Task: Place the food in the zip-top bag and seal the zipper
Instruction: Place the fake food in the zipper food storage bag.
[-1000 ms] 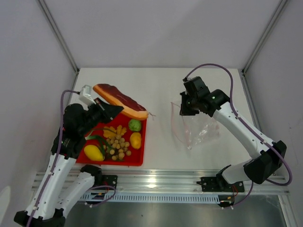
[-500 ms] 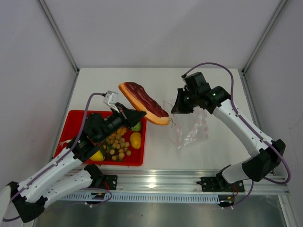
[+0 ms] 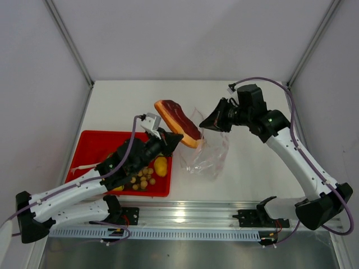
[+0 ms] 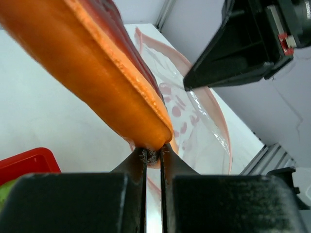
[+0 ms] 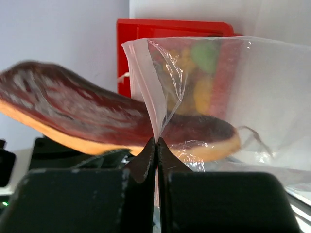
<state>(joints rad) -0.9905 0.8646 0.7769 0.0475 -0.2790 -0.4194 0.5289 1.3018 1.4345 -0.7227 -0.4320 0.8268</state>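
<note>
Aloft and tilted: orange-brown wedge, a slab with dark red face and orange rind, lower end at the open mouth of the zip-top bag. Bag clear, crinkly, mouth lifted, bottom slumped on the worktop; pink-red zipper unsealed, gaping. Yellow lemon and small tan balls lie in the red tray.

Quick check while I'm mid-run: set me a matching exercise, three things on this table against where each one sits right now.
Things:
1. meat slice
2. bag
3. lemon

Places:
a. lying in the red tray
b. pinched at its edge by the right gripper
c. gripped at one end by the left gripper, up in the air

Pairs: 1-c, 2-b, 3-a
</note>
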